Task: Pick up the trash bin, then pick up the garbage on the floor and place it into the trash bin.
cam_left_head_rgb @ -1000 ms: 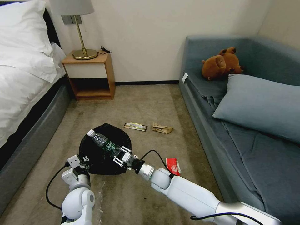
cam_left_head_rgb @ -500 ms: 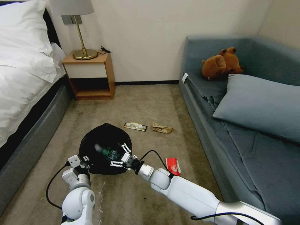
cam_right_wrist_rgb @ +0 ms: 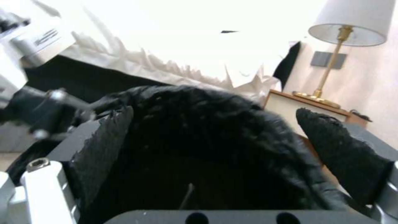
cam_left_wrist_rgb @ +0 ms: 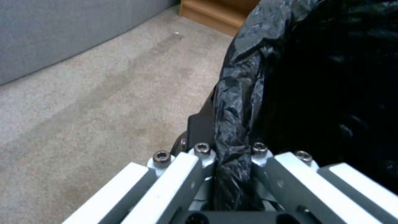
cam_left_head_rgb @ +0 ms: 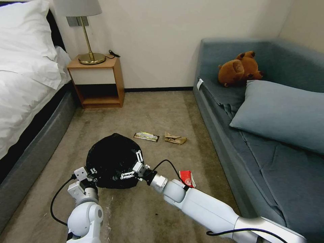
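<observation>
The trash bin (cam_left_head_rgb: 111,158), lined with a crinkly black bag (cam_left_wrist_rgb: 323,77), stands on the carpet. My left gripper (cam_left_head_rgb: 91,173) is shut on the bin's near rim, pinching the bag's edge (cam_left_wrist_rgb: 232,174) between its fingers (cam_left_wrist_rgb: 182,174). My right gripper (cam_left_head_rgb: 130,166) hangs open over the bin's mouth with nothing between its black pads (cam_right_wrist_rgb: 112,140). Garbage lies on the floor: a flat yellow-green wrapper (cam_left_head_rgb: 146,136) and a crumpled brown paper bag (cam_left_head_rgb: 174,138) beyond the bin, and a red-white wrapper (cam_left_head_rgb: 186,178) beside my right forearm.
A bed (cam_left_head_rgb: 23,87) runs along the left. A blue-grey sofa (cam_left_head_rgb: 270,141) with a pillow and a brown plush toy (cam_left_head_rgb: 239,69) runs along the right. A wooden nightstand (cam_left_head_rgb: 96,82) with a lamp stands at the back wall. Carpet lies open between them.
My right gripper held a clear bottle over the bin, then opened. The bottle dropped inside and is now out of sight. The left gripper and bin stayed put.
</observation>
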`<state>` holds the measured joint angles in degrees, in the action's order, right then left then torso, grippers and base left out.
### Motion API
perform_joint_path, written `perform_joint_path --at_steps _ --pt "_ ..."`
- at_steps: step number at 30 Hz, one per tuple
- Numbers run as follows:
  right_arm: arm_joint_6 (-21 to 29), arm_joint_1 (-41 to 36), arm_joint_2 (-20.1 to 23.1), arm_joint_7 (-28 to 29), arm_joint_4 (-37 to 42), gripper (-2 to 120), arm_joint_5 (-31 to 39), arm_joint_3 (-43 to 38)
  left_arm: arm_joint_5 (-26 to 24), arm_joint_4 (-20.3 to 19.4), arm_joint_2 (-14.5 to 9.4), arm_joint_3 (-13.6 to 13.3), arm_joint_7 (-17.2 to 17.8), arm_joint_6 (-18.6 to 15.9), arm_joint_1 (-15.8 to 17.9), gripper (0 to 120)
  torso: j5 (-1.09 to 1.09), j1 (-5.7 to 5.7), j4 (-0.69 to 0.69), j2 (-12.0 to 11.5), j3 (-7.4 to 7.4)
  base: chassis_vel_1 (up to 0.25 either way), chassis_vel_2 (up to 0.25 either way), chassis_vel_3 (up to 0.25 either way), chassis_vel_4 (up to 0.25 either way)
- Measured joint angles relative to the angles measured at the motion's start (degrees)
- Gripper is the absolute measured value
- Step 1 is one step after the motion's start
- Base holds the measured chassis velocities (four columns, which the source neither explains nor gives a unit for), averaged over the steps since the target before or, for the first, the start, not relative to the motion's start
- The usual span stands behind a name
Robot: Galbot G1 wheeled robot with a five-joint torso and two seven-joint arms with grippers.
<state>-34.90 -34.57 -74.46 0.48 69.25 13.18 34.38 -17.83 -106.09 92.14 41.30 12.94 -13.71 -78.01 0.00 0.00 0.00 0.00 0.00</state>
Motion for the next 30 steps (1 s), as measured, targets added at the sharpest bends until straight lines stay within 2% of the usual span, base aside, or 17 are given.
perform_joint_path --at_steps 5,11,13,14,17,21,23,30 --pt "0.31 -0.08 0.54 0.57 0.79 100 0.12 -1.68 -0.21 0.16 0.0 0.04 0.02 -0.16 0.06 1 0.0 0.0 0.0 0.0 0.0 0.0 0.0 0.0 0.0" --pt "0.81 -0.14 2.19 1.79 2.14 100 -0.05 -8.41 -0.2 0.25 0.0 0.15 0.02 -0.34 0.25 1 0.01 0.0 0.0 0.0 0.0 0.0 0.0 0.0 0.0" --pt "1.23 -0.58 2.86 2.32 2.37 100 0.16 -13.51 -0.15 0.51 0.0 0.41 0.03 -0.42 0.43 1 0.01 0.0 0.0 0.0 0.0 0.0 0.0 0.0 0.0" --pt "1.23 -0.58 2.86 2.32 2.37 100 0.16 -13.51 -0.15 0.51 0.0 0.41 0.03 -0.42 0.43 1 0.01 0.0 0.0 0.0 0.0 0.0 0.0 0.0 0.0" --pt "2.49 -2.04 4.22 2.7 3.32 100 1.37 -23.0 -0.34 0.79 0.0 0.5 0.12 -0.87 0.71 1 0.01 0.0 0.0 0.0 0.0 0.0 0.0 0.0 0.0" --pt "4.39 -3.14 5.1 3.31 4.41 100 2.6 -29.22 -0.36 0.9 0.0 0.31 0.19 -1.16 0.94 1 0.01 0.0 -0.01 0.0 0.0 0.0 0.0 0.0 0.0" --pt "6.7 -4.0 4.86 5.39 5.1 100 3.27 -35.47 -0.24 0.93 0.0 0.04 0.21 -1.34 1.01 1 0.01 0.0 -0.02 0.0 0.0 0.0 0.0 0.0 0.0" --pt "12.0 -4.33 3.62 10.82 5.69 100 5.33 -46.03 0.15 0.84 0.0 -0.69 0.14 -1.43 0.61 1 0.02 0.0 0.0 0.0 0.0 0.0 0.0 0.0 0.0"
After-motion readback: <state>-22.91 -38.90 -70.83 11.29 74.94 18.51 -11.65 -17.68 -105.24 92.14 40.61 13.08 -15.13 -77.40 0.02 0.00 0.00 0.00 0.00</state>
